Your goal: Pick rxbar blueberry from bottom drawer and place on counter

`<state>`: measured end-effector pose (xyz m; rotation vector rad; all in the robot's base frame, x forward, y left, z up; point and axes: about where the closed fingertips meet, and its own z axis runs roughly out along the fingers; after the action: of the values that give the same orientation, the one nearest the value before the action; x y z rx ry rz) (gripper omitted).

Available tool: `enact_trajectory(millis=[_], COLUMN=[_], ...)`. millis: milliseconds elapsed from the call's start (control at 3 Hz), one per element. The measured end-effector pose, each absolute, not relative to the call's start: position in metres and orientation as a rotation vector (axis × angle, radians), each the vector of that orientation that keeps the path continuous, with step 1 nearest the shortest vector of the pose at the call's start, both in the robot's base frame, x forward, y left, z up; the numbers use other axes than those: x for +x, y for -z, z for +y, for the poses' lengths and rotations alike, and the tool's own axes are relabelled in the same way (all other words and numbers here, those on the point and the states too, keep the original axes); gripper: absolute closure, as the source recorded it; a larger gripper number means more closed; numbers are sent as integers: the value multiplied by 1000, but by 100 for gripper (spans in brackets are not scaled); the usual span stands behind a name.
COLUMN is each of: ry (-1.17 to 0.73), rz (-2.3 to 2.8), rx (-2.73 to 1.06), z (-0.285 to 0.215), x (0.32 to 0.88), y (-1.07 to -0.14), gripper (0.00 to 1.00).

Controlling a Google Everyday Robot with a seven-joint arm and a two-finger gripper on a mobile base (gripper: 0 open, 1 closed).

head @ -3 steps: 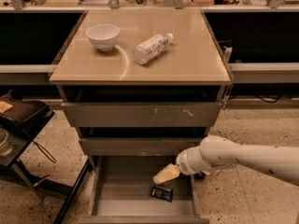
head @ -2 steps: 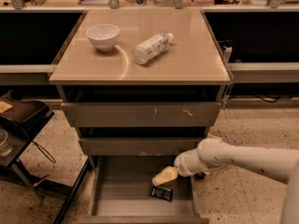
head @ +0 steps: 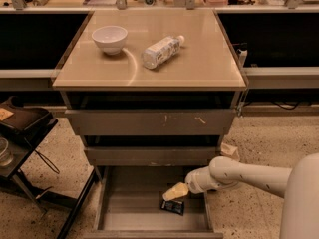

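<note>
One claw (head: 175, 191) near rxbar blueberry (head: 172, 207), bottom drawer (head: 128, 209)

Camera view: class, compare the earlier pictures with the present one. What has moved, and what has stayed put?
The pincer on the white arm has sunk slightly toward the small flat black snack-bar wrapper lying in the open grey metal bottom drawer; no grasp shows yet. The wrapper has not shifted, nor have the white bowl and the clear plastic bottle lying on the glossy beige counter.
</note>
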<state>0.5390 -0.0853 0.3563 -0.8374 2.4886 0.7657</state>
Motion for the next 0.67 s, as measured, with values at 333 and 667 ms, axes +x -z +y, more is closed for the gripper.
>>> enact_trajectory(millis=[333, 667], ry=[-786, -776], rz=[2499, 2492], rx=[-816, -695], z=[-70, -69], x=[546, 564], y=[-327, -286], gripper=[0, 0])
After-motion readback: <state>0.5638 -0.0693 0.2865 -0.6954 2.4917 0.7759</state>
